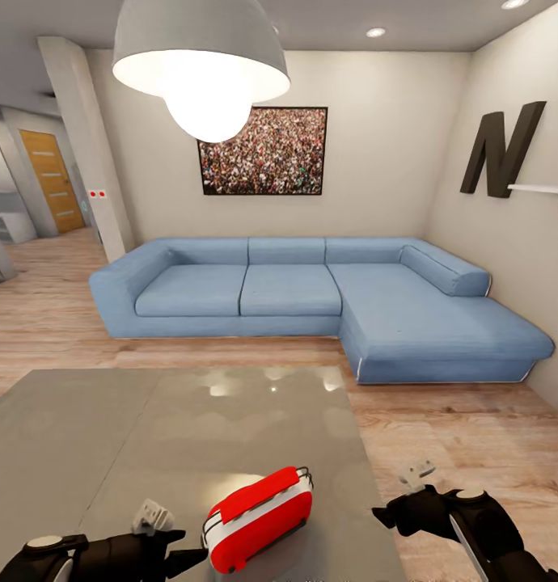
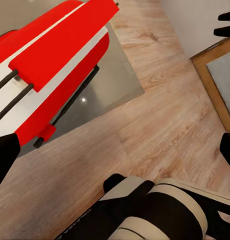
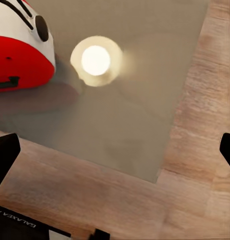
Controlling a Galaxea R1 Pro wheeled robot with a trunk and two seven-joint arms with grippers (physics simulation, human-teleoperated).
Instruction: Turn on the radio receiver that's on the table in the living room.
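So, left gripper (image 1: 186, 558) sits at the near edge of the table (image 1: 109, 436), its dark tip right beside the radio's (image 1: 259, 517) left end, touching or nearly so – can't tell which. In the left wrist view the fingers (image 2: 4, 157) stand wide apart at the pic's two sides, nothing between them but floor (image 2: 160, 115) and the table corner; so spread, empty. Radio looms red and white close in front of that cam, thin dark handle wires running along it.

Right gripper (image 1: 384, 515) hovers off the table's right edge, over the wood floor, well to the right of the radio. Its fingers (image 3: 5, 155) are also spread wide in the right wrist view, holding nothing; table edge and floor lie between them, radio's rounded red end w/ a small black knob beyond, plus the lamp's bright reflection on the glossy top.

Radio lies on the table's near part, by the front-right corner, tilted diag.

Beyond: blue corner sofa (image 1: 311, 299), framed crowd photo (image 1: 263, 151) on the wall, dome lamp (image 1: 202, 56) overhead, big dark "N" (image 1: 501, 149) on the right wall, wood door (image 1: 51, 179) far left.
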